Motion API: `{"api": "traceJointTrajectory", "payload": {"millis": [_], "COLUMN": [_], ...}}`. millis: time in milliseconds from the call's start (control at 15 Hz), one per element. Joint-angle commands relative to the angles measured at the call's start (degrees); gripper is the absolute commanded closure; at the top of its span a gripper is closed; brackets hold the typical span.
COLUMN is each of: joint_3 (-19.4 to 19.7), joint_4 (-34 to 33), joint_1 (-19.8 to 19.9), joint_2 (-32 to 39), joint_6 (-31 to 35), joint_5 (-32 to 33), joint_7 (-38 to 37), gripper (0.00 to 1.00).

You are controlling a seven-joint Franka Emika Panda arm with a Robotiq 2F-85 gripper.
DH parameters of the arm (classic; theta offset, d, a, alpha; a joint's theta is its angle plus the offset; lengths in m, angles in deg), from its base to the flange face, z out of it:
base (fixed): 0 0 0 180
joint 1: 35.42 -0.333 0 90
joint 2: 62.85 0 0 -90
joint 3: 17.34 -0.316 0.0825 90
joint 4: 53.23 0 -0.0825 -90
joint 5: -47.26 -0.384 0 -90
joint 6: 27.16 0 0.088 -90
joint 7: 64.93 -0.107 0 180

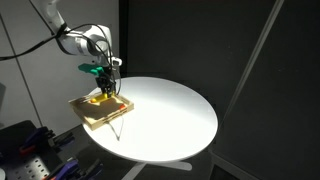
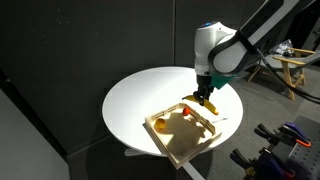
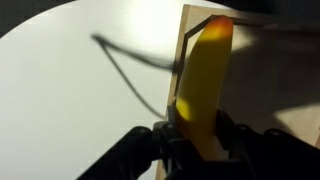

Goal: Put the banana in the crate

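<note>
No text, label, brand, number or sign can be read in any view. The banana (image 3: 203,85) between the fingers (image 3: 232,140) shows only plain yellow skin with an orange-red tip in the wrist view. In an exterior view, the arm's white casing (image 2: 215,45) above the fingers and the crate (image 2: 185,155) below them are too small and blurred for any lettering to be made out.
</note>
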Motion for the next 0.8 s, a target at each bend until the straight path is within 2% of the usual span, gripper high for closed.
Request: {"api": "traceJointTrajectory", "payload": {"millis": [0, 400, 733], "joint_3": [-0.50, -1.45, -2.98], "joint_4": [-1.15, -3.11, -4.63], "joint_1": [-1.17, -1.86, -1.88], "joint_2": [-0.82, 0.70, 2.69], "joint_6": [-2.55, -6.59, -4.91], "joint_5": [0.30, -0.83, -1.87], "joint_7": [-1.29, -0.77, 0.90], "gripper": [0.85, 0.85, 0.85]}}
